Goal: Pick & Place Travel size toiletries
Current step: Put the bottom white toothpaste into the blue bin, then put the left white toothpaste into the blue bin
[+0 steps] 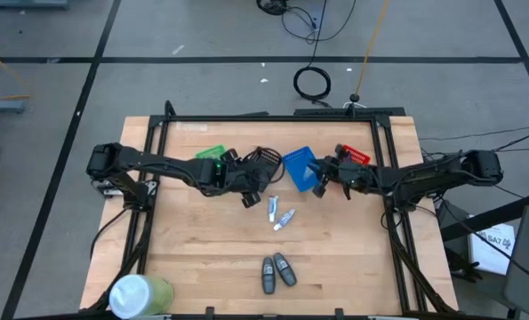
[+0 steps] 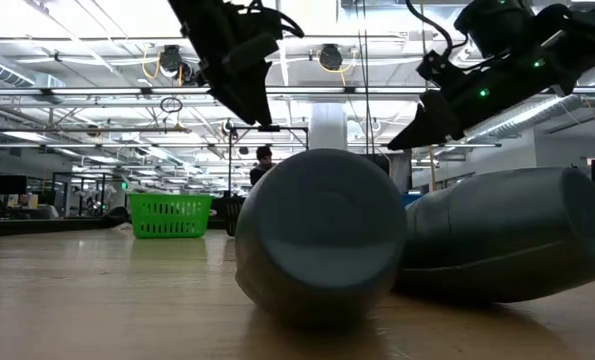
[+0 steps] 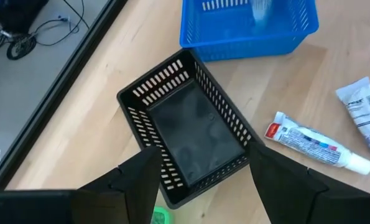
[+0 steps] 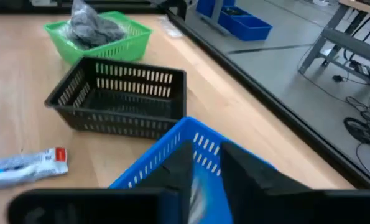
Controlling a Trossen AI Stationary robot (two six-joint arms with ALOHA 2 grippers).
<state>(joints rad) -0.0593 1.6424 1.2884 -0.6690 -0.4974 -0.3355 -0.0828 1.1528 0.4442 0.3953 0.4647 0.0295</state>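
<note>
My left gripper (image 3: pixel 197 186) hangs open above the black basket (image 3: pixel 191 127), touching nothing. My right gripper (image 4: pixel 203 180) hovers over the blue basket (image 4: pixel 172 155), its fingers opening, with a pale tube (image 4: pixel 195 194) just released below them; the left wrist view shows that tube (image 3: pixel 260 12) upright inside the blue basket (image 3: pixel 247 31). Two white-silver tubes (image 1: pixel 271 208) (image 1: pixel 284 218) lie flat on the table near my left gripper (image 1: pixel 249 194). Two grey oval bottles (image 1: pixel 276 271) lie on their sides near the front edge. Grey bundles (image 4: pixel 94 26) sit in the green basket (image 4: pixel 110 43). My right gripper has just let go of a pale white-silver tube, seen only as a narrow strip (image 4: pixel 195 194) in the gap. The fingers slant down over the blue basket's near wall. The tube is loose below them inside the basket.
A red basket (image 1: pixel 354 155) stands right of the blue one. A large white-and-green cylinder (image 1: pixel 140 293) lies at the near left corner. The grey bottles (image 2: pixel 317 235) fill the low view. A person (image 2: pixel 264 160) stands far behind the table. Bare wood lies between tubes and bottles.
</note>
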